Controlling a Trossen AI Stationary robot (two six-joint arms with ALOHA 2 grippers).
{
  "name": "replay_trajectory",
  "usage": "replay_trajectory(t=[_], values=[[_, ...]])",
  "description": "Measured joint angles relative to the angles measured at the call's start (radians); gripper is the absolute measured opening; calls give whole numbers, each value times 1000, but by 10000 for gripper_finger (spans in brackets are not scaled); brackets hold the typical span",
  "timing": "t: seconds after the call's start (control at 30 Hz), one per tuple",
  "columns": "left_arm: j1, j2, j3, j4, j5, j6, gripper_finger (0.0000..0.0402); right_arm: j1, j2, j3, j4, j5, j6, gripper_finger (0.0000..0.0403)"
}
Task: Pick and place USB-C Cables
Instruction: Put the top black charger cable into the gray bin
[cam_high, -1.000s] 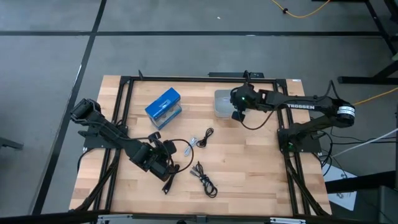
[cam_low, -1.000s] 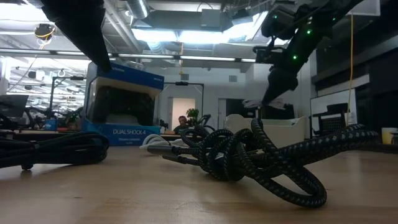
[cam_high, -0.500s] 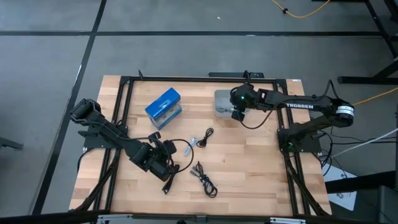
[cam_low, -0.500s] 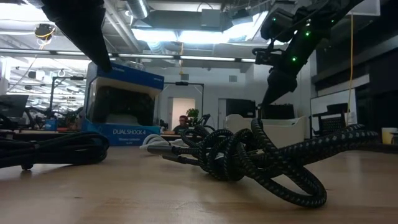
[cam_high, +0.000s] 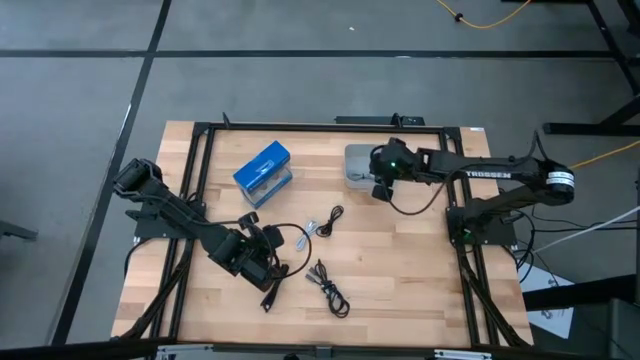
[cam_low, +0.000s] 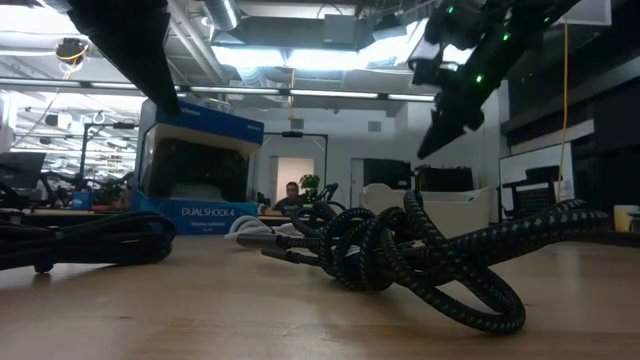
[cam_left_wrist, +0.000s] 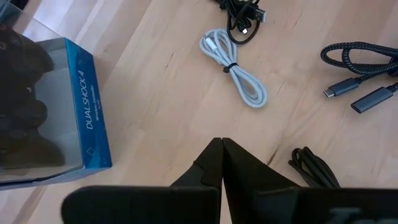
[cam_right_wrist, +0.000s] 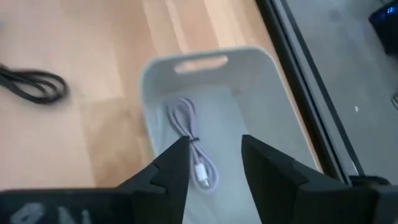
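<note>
Several USB-C cables lie on the table: a silver-white bundle, a black coil, a braided black one and another black one. One more silver-white cable lies on the floor of the grey bin. My right gripper hangs open above that bin, touching nothing. My left gripper is shut and empty, low over the table just short of the loose cables.
A blue game-controller box stands on the table's far left part, close to my left gripper. A black metal frame runs around the tabletop. Bare wood lies on the near right side.
My right gripper, over the bin, has risen a little. A whitish piece that showed at its fingertips one second ago no longer shows there. My left arm and the loose cables have kept still.
</note>
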Motion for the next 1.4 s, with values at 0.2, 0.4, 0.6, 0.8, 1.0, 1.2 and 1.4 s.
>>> replay_trajectory(t=[0.2, 0.4, 0.6, 0.8, 1.0, 1.2, 1.4], values=[[0, 0, 0, 7, 0, 0, 0, 81, -110, 0, -21, -3, 46, 148], [0, 0, 0, 10, 0, 0, 0, 160, -229, 1, -122, -151, 156, 149], [0, 0, 0, 11, 0, 0, 0, 231, -308, 1, -204, -245, 268, 149], [0, 0, 0, 12, 0, -1, 0, 315, -322, 1, -294, -245, 350, 149], [0, 0, 0, 12, 0, -1, 0, 398, -322, 1, -336, -245, 383, 149], [0, 0, 0, 28, 0, -4, 0, 469, -322, 1, -336, -244, 383, 149], [0, 0, 0, 43, 0, -1, 0, 529, -322, -20, -309, -244, 384, 149]])
